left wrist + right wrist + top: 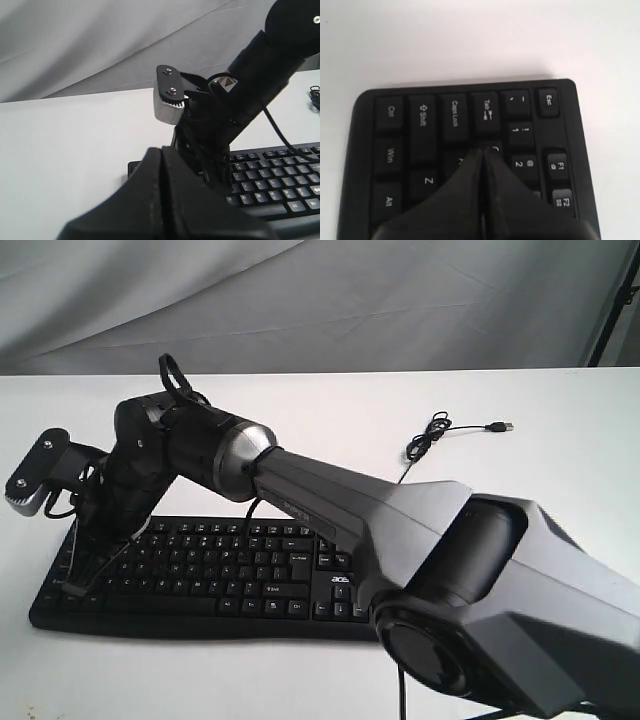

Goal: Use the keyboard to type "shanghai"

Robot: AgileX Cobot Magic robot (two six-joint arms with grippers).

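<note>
The black keyboard [230, 570] lies along the front of the white table, with its "acer" logo by the number pad. My right arm reaches across from the right, and my right gripper [80, 580] comes down on the keyboard's left end. In the right wrist view the right gripper [484, 151] is shut and empty, with its tip on the keyboard [422, 120] at the border of the A and Q keys. My left gripper [162, 150] is shut on nothing, raised and just off the left end of the keyboard [280, 175]. It does not show in the exterior view.
The keyboard's thin USB cable [440, 435] lies coiled on the table behind the keyboard, its plug pointing right. The right arm's wrist camera [35, 475] juts out to the left; the same wrist camera [167, 97] stands just beyond my left gripper. A grey cloth backs the table.
</note>
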